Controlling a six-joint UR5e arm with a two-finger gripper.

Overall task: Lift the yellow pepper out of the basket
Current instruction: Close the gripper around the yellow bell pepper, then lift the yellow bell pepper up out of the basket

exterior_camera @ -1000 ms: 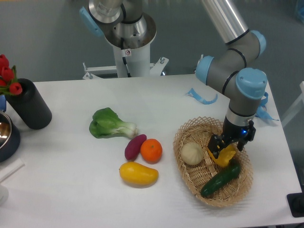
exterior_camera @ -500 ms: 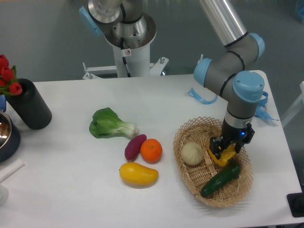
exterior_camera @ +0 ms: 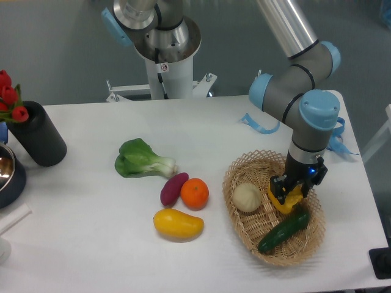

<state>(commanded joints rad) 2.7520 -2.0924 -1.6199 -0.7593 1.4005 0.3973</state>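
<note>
Fixed camera: gripper (exterior_camera: 289,191) down inside the basket (exterior_camera: 239,222), fingers clamped on the yellow pepper (exterior_camera: 289,201) at basket centre-right; pepper glossy, lobed; basket woven tan wicker, looped rim; pale round ball (exterior_camera: 247,197) at pepper's 9 o'clock; dark green cucumber (exterior_camera: 283,231) touching at 6 o'clock.

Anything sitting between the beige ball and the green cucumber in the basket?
In the camera view, only bare wicker of the basket lies between the beige ball and the green cucumber; the yellow pepper sits off to the right.
</note>
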